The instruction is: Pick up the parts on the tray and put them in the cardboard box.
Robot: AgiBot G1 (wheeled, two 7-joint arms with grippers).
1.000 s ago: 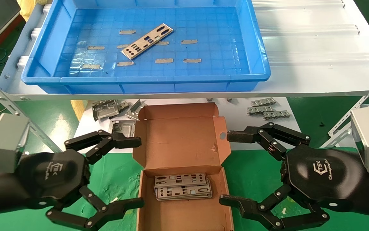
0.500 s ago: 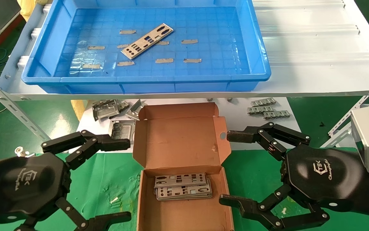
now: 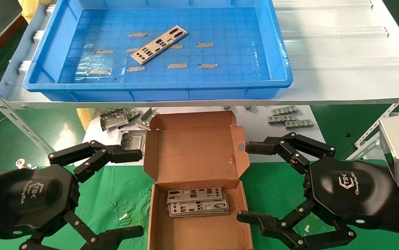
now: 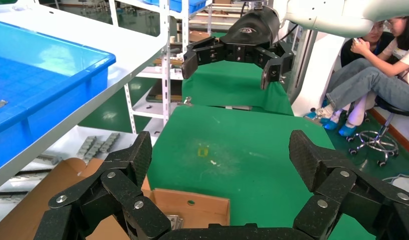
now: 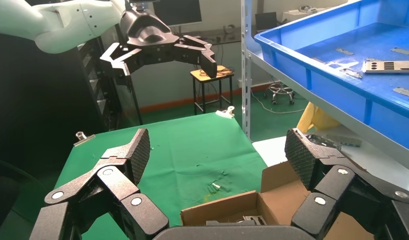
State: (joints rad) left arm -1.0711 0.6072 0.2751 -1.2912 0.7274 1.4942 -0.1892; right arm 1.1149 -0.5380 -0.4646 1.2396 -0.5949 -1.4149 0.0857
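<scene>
Both the left gripper [image 3: 129, 192] and right gripper [image 3: 247, 182] flank the cardboard box [image 3: 199, 194], jaws apart and empty, ready for the part [image 3: 159, 44] remaining on the tray [image 3: 158, 91].

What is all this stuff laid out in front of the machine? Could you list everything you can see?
Tray: one, bright blue, on the white shelf at the back.
Part in the tray: one, silver-grey punched plate, lying at a slant on the tray floor.
Tape strips: about ten, grey, scattered on the tray floor.
Cardboard box: one, brown, lid open, on the green cloth between the arms.
Parts in the box: a small stack, silver-grey; exact count unclear.
Folded brackets: several, grey, on the white surface left of the box lid.
Slotted metal strips: three, grey, right of the box lid.
Left gripper: one, black, open, left of the box.
Right gripper: one, black, open, right of the box.
</scene>
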